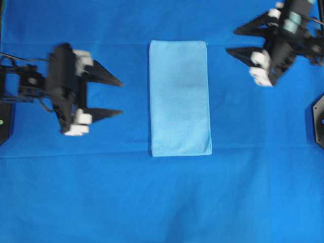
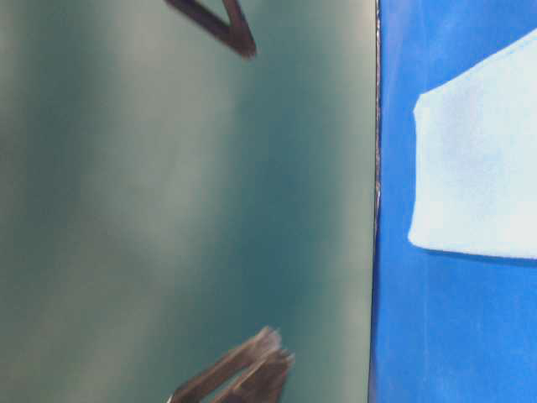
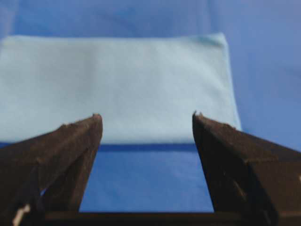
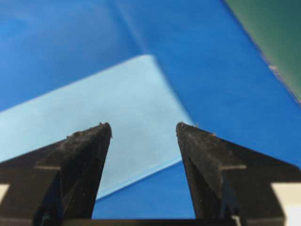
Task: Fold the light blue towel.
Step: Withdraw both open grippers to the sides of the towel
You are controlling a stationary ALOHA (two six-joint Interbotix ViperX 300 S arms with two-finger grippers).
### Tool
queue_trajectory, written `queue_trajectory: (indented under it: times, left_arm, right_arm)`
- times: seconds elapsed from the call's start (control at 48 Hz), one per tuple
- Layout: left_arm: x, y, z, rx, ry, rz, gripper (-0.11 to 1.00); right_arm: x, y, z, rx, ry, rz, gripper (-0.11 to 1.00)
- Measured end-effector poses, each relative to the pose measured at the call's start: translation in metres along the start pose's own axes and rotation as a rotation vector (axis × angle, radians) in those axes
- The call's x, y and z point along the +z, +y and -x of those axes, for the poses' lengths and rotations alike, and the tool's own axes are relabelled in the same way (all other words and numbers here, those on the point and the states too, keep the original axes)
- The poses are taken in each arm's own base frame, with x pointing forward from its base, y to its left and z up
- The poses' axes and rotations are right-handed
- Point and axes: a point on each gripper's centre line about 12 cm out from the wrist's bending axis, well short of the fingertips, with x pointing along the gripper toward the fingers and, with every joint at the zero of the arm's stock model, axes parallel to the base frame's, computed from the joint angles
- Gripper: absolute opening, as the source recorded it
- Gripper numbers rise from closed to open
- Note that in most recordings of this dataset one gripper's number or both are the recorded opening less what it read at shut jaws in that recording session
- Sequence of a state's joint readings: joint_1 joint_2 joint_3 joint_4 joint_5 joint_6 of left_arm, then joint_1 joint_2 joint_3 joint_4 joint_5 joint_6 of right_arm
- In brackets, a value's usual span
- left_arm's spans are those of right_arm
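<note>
Overhead, wrists, perhaps sideways table-level

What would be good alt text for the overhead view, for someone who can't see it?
A light blue towel, folded into a tall rectangle, lies flat at the middle of a royal-blue table covering. The left gripper and the right gripper flank it with jaws open, neither touching it.

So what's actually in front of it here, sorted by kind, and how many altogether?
Folded light blue towel: 1
Dark blue table covering: 1
Open grippers: 2, the left gripper and the right gripper
Total: 4
</note>
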State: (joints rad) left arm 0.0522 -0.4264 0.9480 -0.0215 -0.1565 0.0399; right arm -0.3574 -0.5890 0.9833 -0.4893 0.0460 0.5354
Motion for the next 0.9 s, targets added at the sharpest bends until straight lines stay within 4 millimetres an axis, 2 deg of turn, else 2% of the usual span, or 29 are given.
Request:
queue_trajectory:
  times: [0.208,0.729,0.896]
  left_arm:
    - [-0.016,0.009,0.02,0.036,-0.079,0.009,0.73]
    - [-0.017,0.011,0.021,0.044,-0.088,0.011,0.73]
    - [-0.011,0.014,0.016,0.053,-0.092,0.014,0.73]
  right_arm:
    - [-0.027,0.007,0.019,0.06,-0.046,-0.053,0.61]
    - [-0.028,0.008,0.019,0.072,-0.056,-0.057,0.61]
    - [-0.019,0.007,0.016,0.051,-0.043,-0.052,0.61]
